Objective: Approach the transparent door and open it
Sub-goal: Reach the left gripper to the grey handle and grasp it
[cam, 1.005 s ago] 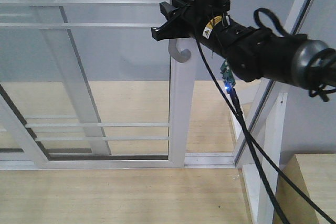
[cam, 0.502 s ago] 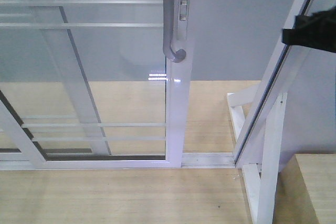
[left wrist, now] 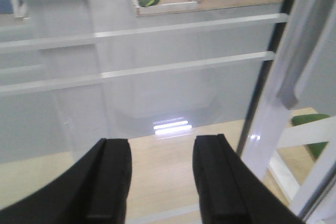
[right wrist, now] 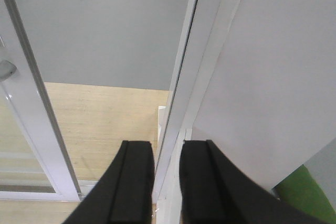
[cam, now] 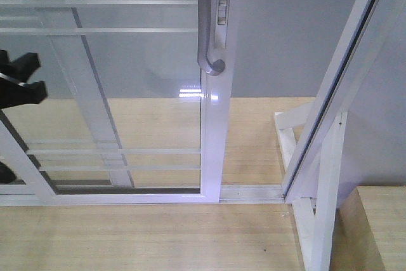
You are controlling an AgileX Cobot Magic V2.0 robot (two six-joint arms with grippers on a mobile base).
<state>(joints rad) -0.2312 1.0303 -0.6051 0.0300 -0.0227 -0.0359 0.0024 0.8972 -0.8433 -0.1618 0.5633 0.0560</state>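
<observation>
**A:** Since the transparent door (cam: 146,93) stands clear of the outer frame (cam: 336,80), is it open?

**B:** Partly, I judge; nothing touches its grey handle (cam: 204,30).

**A:** The grippers?

**B:** The left gripper (left wrist: 160,153) is spread and empty, facing the glass, perhaps to push. The right gripper (right wrist: 167,153) is narrowly parted, holding nothing, by the frame.

Matte black, blocky fingers (left wrist: 111,182)

Your tall clear-glass sliding door (cam: 214,131), white-framed with thin white crossbars, stands upright and partly open. Its curved grey handle (cam: 208,30) sits on the stile.
</observation>
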